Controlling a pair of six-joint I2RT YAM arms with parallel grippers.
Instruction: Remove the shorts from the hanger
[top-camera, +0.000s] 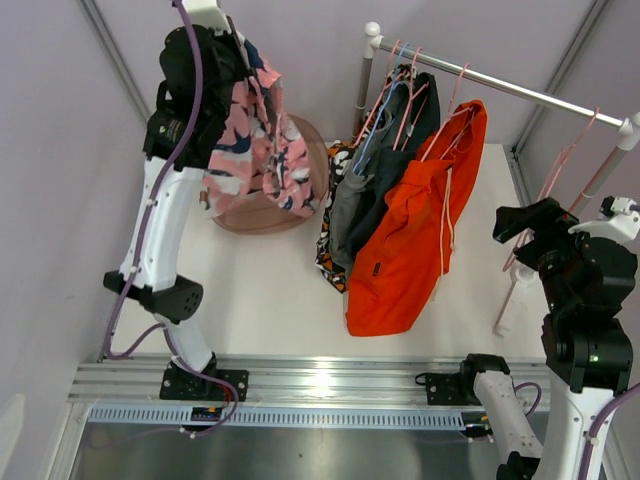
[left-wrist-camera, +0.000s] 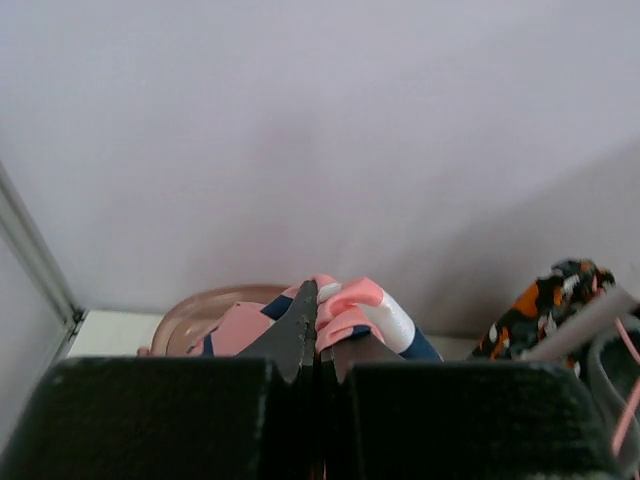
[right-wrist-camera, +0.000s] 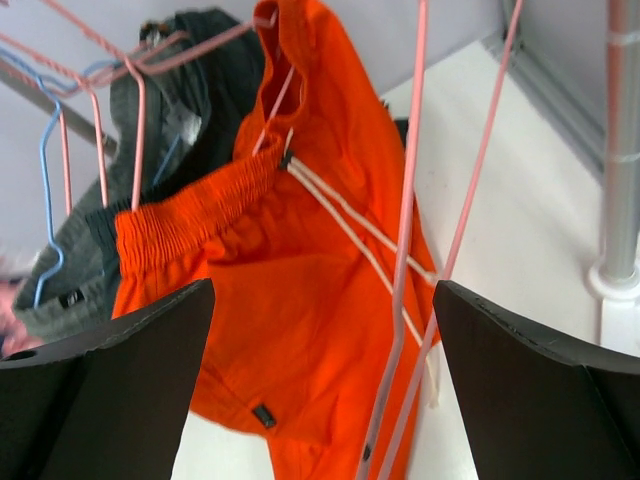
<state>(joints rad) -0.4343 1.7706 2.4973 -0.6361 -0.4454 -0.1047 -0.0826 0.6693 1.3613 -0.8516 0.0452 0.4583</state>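
My left gripper (top-camera: 245, 55) is raised at the back left, shut on the pink shorts with navy print (top-camera: 255, 140), which hang from it over a round brown basket (top-camera: 310, 150). In the left wrist view the jaws (left-wrist-camera: 318, 335) pinch a pink fold (left-wrist-camera: 365, 305). The orange shorts (top-camera: 420, 230) hang from a pink hanger (top-camera: 445, 110) on the rail (top-camera: 500, 85), beside dark charcoal shorts (top-camera: 400, 150), grey shorts (top-camera: 345, 210) and blotch-patterned shorts (top-camera: 328, 250). My right gripper (top-camera: 520, 225) is open, right of the orange shorts (right-wrist-camera: 300, 260), with an empty pink hanger (right-wrist-camera: 405, 240) between its fingers.
The rail rests on white posts (top-camera: 365, 70), one standing at the right (top-camera: 512, 300). An empty pink hanger hangs near the rail's right end. A blue hanger (right-wrist-camera: 45, 190) shows among the dark shorts. Grey walls close in the table at the back and sides.
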